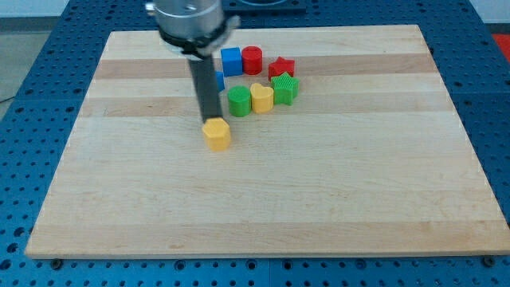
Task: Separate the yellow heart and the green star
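Note:
The yellow heart (262,97) sits in the cluster near the view's top centre, touching the green star (285,88) on its right. A green round block (239,101) is just left of the heart. My tip (210,119) is down on the board to the left of the cluster, right behind a yellow hexagonal block (217,134). The tip is well left of the heart, with the green round block between them.
Behind the cluster are a blue cube (231,60), a red cylinder (252,60) and a red star (281,68). Another blue block (219,80) is partly hidden by the rod. The wooden board (119,183) lies on a blue perforated table.

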Controlling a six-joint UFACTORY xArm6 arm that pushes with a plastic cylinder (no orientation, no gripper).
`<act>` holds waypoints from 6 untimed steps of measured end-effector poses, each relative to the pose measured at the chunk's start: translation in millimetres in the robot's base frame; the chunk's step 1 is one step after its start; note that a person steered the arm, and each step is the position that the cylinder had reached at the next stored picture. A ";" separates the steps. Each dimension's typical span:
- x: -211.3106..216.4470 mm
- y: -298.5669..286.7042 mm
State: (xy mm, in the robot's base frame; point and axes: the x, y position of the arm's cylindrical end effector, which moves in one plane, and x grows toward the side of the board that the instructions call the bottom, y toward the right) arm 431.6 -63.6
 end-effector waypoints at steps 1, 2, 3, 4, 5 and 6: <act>30.2 49.8; 12.5 56.0; -4.9 56.0; -9.4 88.5; -47.3 98.3; -62.2 71.2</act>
